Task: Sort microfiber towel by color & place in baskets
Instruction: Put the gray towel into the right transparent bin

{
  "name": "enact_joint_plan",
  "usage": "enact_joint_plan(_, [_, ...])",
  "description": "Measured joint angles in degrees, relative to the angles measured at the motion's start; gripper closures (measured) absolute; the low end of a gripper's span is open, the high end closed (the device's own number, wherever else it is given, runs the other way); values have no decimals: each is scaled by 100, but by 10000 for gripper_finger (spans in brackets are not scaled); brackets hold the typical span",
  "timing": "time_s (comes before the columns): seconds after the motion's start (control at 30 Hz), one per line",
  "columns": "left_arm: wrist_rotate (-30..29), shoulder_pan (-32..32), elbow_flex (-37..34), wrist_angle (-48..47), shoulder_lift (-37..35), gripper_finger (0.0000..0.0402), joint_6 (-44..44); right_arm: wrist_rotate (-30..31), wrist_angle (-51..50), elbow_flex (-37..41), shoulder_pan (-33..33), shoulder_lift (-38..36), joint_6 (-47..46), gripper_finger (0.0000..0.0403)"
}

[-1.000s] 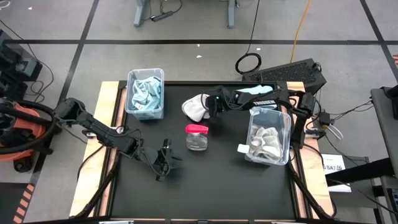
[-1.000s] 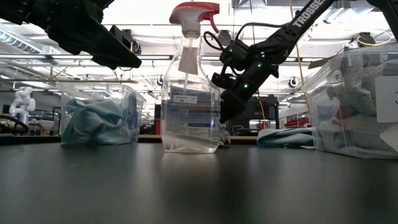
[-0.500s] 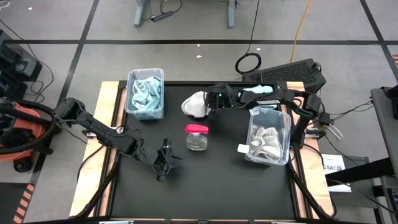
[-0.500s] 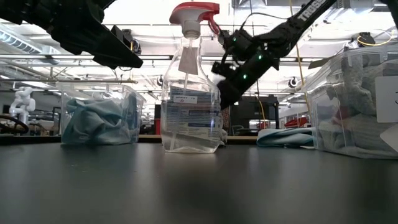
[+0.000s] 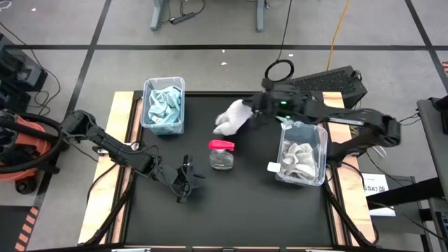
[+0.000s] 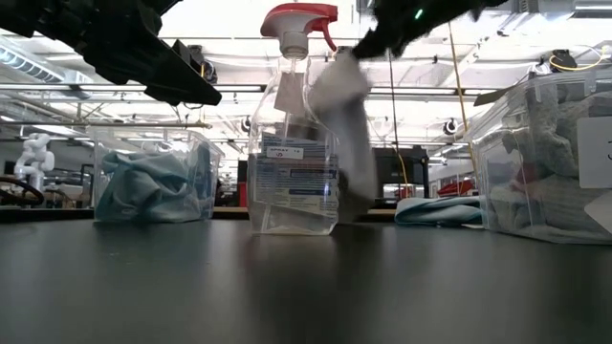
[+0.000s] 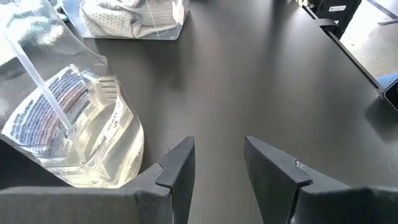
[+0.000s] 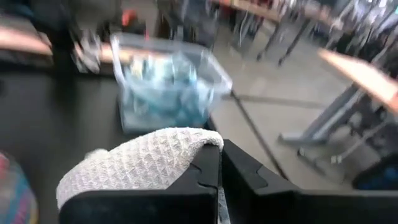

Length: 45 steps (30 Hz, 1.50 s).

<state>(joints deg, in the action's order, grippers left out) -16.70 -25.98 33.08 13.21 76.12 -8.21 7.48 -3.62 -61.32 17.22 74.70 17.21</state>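
Note:
A grey-white microfiber towel (image 5: 231, 117) hangs from my right gripper (image 5: 256, 109), which is shut on it above the table's far middle; it also shows in the low view as the towel (image 6: 350, 124) and in the right wrist view as the towel (image 8: 140, 163). The left basket (image 5: 163, 105) holds blue towels. The right basket (image 5: 302, 150) holds grey-white ones. A blue towel (image 6: 435, 208) lies on the table at the far right. My left gripper (image 5: 183, 183) waits open near the front left. My right gripper pinches a bunched fold of the towel (image 8: 200, 144) between its two shut fingers (image 8: 205, 177). The fingers come from the table's right side, slanting a little downward. The towel hangs below them, slack; its lower end (image 6: 360, 196) is blurred behind the spray bottle.
A clear spray bottle with a pink-red head (image 5: 222, 152) stands in the table's middle, close to my left gripper's open fingers (image 7: 180, 165). Bare black table top (image 5: 245, 210) lies in front of it. A keyboard (image 5: 329, 80) sits beyond the far right edge.
My right gripper has shut on the grey-white towel at the table's far middle. It has then risen quickly and drawn back a little toward the right edge, tipping up toward level. The towel has come up off the table and now hangs from the fingers.

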Motion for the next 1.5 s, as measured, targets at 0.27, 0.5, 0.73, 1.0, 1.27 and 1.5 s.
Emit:
enact_joint_plan(0.27, [-47,0,0,0,0,255,7,18,-126,0,-624,-1457,0,403])
enact_joint_plan(0.5, [-193,2,0,0,0,255,9,20,-142,0,-1219,-2440,142,403])
enact_joint_plan(0.73, [-207,2,0,4,0,255,-48,25,-233,0,-1640,-3248,369,403])
enact_joint_plan(1.0, [-208,2,0,182,-2,255,-25,32,-802,0,-1736,-4182,379,402])
enact_joint_plan(1.27, [-311,7,0,192,-2,255,1,8,-1664,0,-1734,-4959,94,402])
enact_joint_plan(1.5, [-358,17,0,192,-2,255,0,-28,-3172,0,-1734,-5263,-604,402])
